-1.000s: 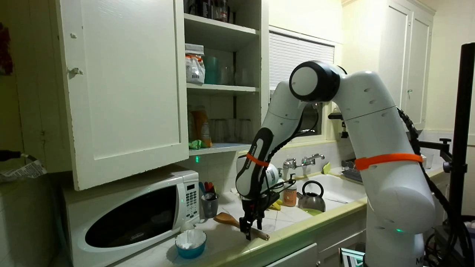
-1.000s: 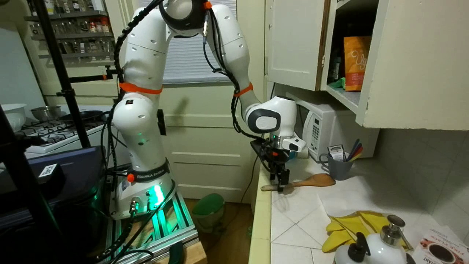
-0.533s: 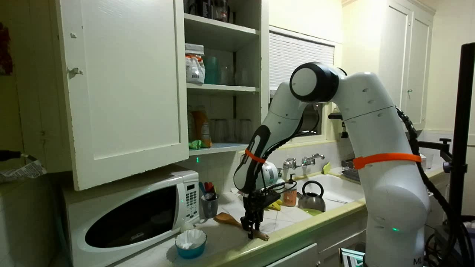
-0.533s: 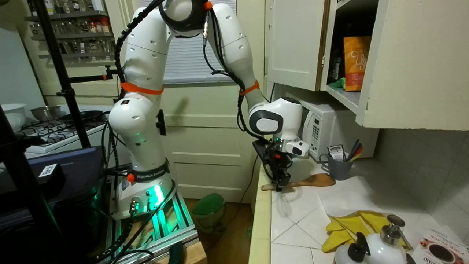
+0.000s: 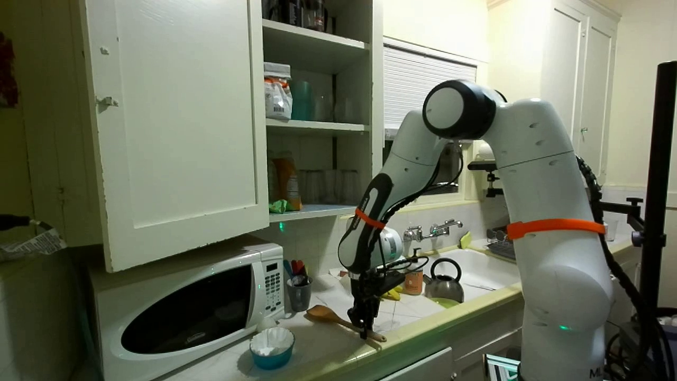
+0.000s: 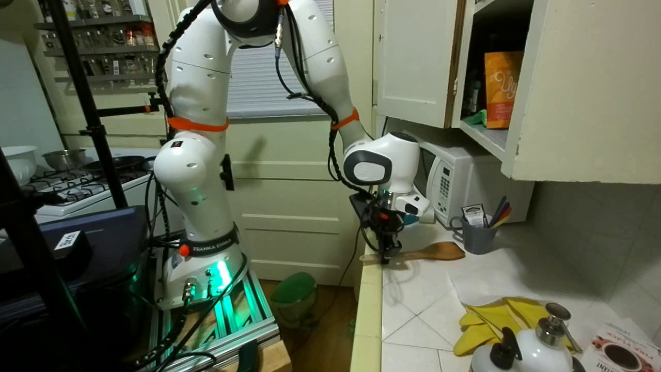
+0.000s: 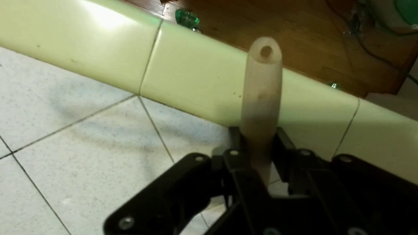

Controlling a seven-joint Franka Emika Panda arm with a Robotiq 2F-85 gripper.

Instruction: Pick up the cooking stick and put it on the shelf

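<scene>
Fingers (image 7: 282,153) partly hide the cooking stick (image 7: 261,88) in all 3 views; an exterior view crops a pump bottle (image 6: 539,352).

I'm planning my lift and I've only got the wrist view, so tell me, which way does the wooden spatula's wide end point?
Observer: In both exterior views, the wide end of the wooden spatula points toward the gray mug.
Operator: Does the lowest cupboard shelf hold anything?
Observer: Yes, an orange bag stands on it.
Operator: How is the cupboard door set?
Observer: It is swung open, above the microwave.
</scene>
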